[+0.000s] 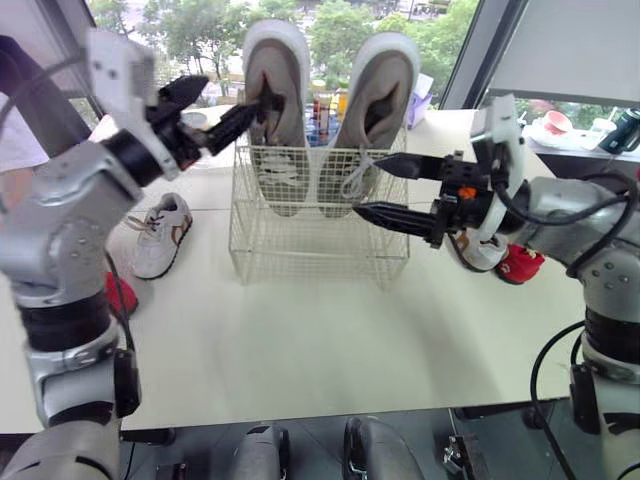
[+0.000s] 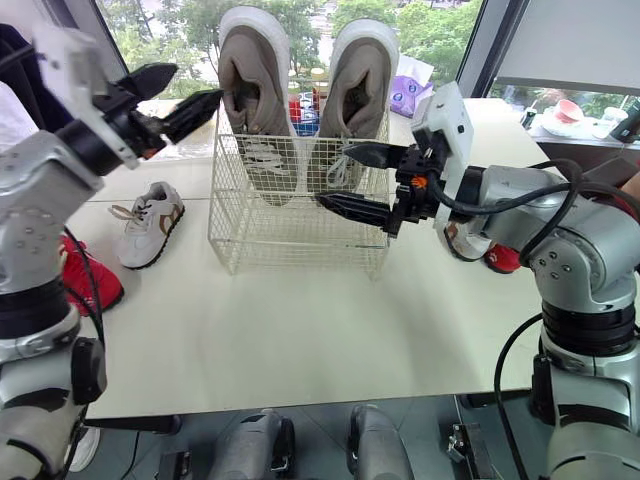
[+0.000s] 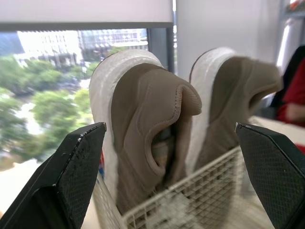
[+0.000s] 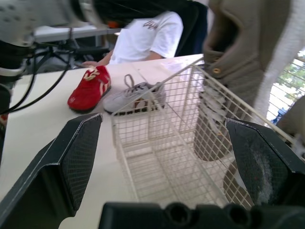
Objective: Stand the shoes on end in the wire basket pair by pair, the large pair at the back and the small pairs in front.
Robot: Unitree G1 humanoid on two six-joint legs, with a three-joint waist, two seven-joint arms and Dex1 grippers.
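A white wire basket (image 1: 320, 250) stands mid-table. Two large taupe shoes with white soles, the left one (image 1: 277, 90) and the right one (image 1: 378, 95), stand on end along its back, heels up. My left gripper (image 1: 240, 92) is open at the upper left of the basket, one fingertip close by the left shoe's heel, holding nothing. My right gripper (image 1: 368, 185) hangs open against the basket's right front, nothing between its fingers. A small white-and-brown shoe (image 1: 160, 235) and a red shoe (image 1: 120, 295) lie left of the basket. Another white shoe (image 1: 478, 250) and red shoe (image 1: 520, 265) lie right, behind my right arm.
The basket's front half (image 4: 157, 167) holds nothing. A person in a white shirt (image 4: 147, 36) is at the table's left side. A purple box (image 2: 407, 90) and bottles stand behind the basket. A pink bowl (image 1: 556, 122) sits on the far right counter.
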